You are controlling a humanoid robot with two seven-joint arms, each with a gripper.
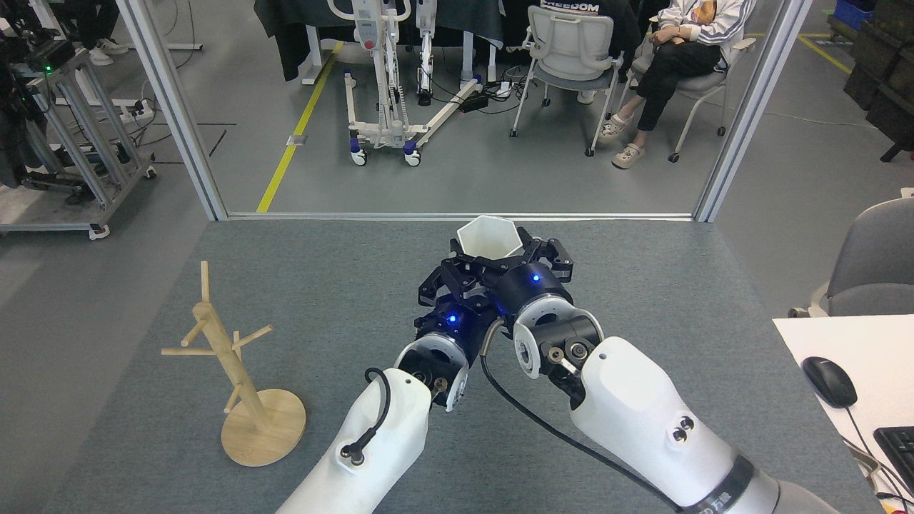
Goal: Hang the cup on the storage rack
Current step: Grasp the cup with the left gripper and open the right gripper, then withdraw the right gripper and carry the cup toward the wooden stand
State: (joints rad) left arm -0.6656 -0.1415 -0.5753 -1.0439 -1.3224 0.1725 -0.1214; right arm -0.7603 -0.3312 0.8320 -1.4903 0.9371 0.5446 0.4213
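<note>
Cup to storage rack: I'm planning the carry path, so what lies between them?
In the head view, only bare grey table mat lies between the cup and the storage rack; nothing stands in that stretch.

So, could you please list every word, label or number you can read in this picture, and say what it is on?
"FREEDOM": white letters on dark clothing behind the white chair; the top is cut by the frame edge.
White lettering on the black band of the right arm: partly cut off, too unclear to read.
The cup, storage rack and table bear no text.
</note>
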